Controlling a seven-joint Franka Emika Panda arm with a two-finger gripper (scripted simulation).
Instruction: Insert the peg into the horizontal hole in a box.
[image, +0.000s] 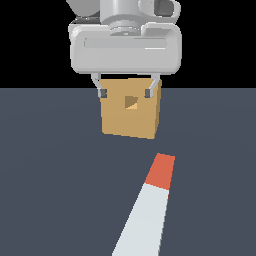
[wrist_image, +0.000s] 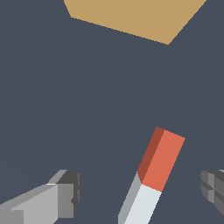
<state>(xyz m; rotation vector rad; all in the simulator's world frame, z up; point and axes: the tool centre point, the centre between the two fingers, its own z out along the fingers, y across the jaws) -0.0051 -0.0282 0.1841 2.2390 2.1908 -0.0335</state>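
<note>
The peg (image: 150, 202) lies flat on the dark floor, a pale grey-white bar whose orange-red end (image: 161, 171) points toward the box (image: 131, 120). The box is a tan cube farther back, with the small square horizontal hole (image: 131, 102) in the middle of the face toward the camera. My gripper (image: 125, 92) hangs open high above the floor, and in the exterior view its fingertips overlap the box's upper edge. In the wrist view the peg (wrist_image: 153, 175) lies between the two spread fingers (wrist_image: 65, 194), apart from both, and only the lower part of the box's front face shows.
A flat dark grey-blue floor (image: 50, 175) stretches around the peg and box, with black background behind it. No other objects show.
</note>
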